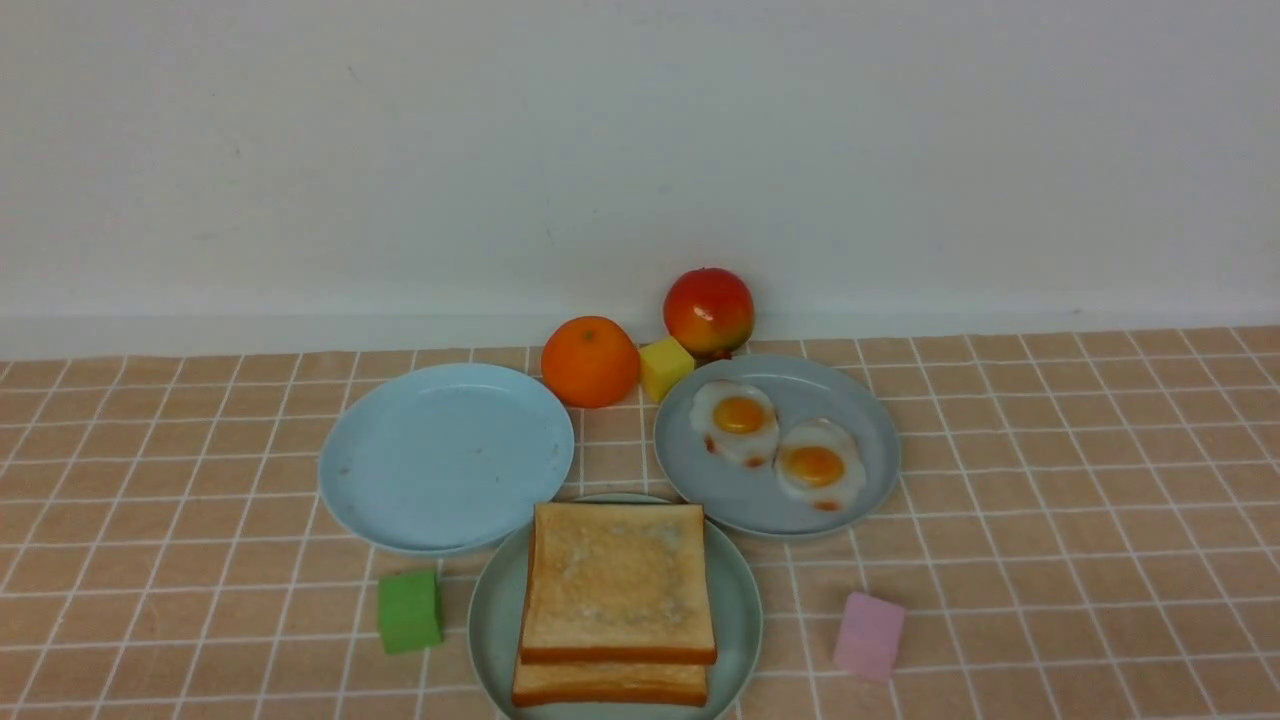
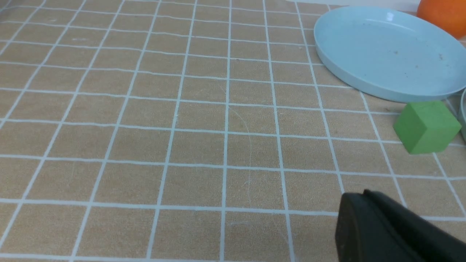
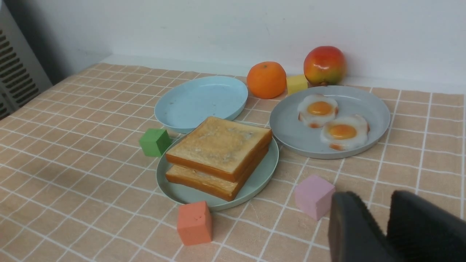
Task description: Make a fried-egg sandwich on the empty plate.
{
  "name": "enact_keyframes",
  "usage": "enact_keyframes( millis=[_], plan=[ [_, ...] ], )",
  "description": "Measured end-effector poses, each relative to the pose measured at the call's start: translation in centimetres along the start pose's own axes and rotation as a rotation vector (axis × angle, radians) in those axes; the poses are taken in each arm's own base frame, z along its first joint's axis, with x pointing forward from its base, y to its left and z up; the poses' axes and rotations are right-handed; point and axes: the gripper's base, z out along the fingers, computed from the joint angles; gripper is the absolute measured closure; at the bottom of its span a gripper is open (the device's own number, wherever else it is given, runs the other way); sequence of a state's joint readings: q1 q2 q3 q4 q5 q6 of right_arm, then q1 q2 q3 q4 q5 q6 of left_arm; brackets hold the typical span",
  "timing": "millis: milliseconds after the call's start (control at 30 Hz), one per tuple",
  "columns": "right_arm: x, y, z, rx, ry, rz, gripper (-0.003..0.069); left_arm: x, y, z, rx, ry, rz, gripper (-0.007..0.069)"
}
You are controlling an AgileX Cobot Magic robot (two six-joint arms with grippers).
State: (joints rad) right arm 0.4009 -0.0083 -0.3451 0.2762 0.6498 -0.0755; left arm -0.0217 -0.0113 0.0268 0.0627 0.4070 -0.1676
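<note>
The pale mint-green plate [image 1: 493, 620] [image 3: 263, 170] sits at the front centre of the table. On it lie two toast slices, stacked: the top slice [image 1: 615, 585] [image 3: 218, 145] rests shifted slightly back on the lower slice [image 1: 610, 682] [image 3: 196, 181]. Two white fried eggs [image 1: 738, 420] [image 1: 815, 465] [image 3: 317, 109] lie on the grey-blue plate [image 1: 740, 505] [image 3: 291, 136] behind and to the right. Neither arm shows in the front view. My left gripper [image 2: 364, 194] is shut and empty above bare cloth. My right gripper [image 3: 373, 196] is open and empty, high above the table.
The light blue plate [image 1: 445, 455] [image 2: 389, 51] is bare at the left. An orange [image 1: 590, 360], a yellow cube [image 1: 665, 367] and a red-yellow fruit [image 1: 708, 310] stand at the back. A green cube [image 1: 410, 610] [image 2: 426, 127] stands to the left of the mint plate, and an orange-red cube [image 3: 194, 222] in front of it.
</note>
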Motion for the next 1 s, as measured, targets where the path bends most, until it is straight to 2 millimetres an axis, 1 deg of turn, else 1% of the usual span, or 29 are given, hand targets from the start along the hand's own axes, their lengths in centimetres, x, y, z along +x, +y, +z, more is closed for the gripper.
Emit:
enact_keyframes(
  millis=[133,267,367,433,533,567,700,767,800,833,867,933,1000],
  plan=[
    [0.0,0.0,0.0,0.0,-0.001,0.0,0.0472,0.0,0.0,0.0,0.0,0.0,0.001,0.062],
    [-0.4,-0.2,0.0,0.028,-0.038,-0.034,0.0467,0.0,0.0,0.0,0.0,-0.001,0.001,0.0617],
    [-0.8,-0.9,-0.1,0.111,-0.087,-0.108,0.0461,0.0,0.0,0.0,0.0,-0.001,0.001,0.061],
    [-1.0,-1.1,-0.1,0.15,-0.102,-0.115,0.0459,0.0,0.0,0.0,0.0,-0.001,0.001,0.0609],
    [-0.7,-2.0,0.1,0.295,-0.123,-0.106,0.0454,0.0,0.0,0.0,0.0,-0.001,0.001,0.0606],
    [-0.5,-2.1,0.2,0.319,-0.122,-0.101,0.0454,0.0,0.0,0.0,0.0,-0.002,0.001,0.0606],
    [1.9,-3.6,1.4,0.485,-0.1,-0.029,0.0447,0.0,0.0,0.0,0.0,-0.002,0.001,0.0601],
    [3.3,-4.2,2.0,0.54,-0.072,-0.005,0.0447,0.0,0.0,0.0,0.0,-0.002,0.001,0.06],
    [3.6,-4.4,2.1,0.551,-0.066,0.001,0.0446,0.0,0.0,0.0,0.0,-0.002,0.001,0.06],
    [5.3,-5.0,2.6,0.597,-0.027,0.022,0.0442,0.0,0.0,0.0,0.0,-0.002,0.001,0.0598],
    [5.3,-5.0,2.6,0.601,-0.029,0.023,0.0442,0.0,0.0,0.0,0.0,-0.002,0.001,0.0598],
    [8.1,-5.9,3.2,0.649,0.052,0.059,0.0438,0.0,0.0,0.0,0.001,-0.003,0.001,0.0596],
    [8.1,-6.0,3.2,0.667,0.03,0.055,0.0437,0.0,0.0,0.0,0.001,-0.004,0.001,0.0594]
  ],
)
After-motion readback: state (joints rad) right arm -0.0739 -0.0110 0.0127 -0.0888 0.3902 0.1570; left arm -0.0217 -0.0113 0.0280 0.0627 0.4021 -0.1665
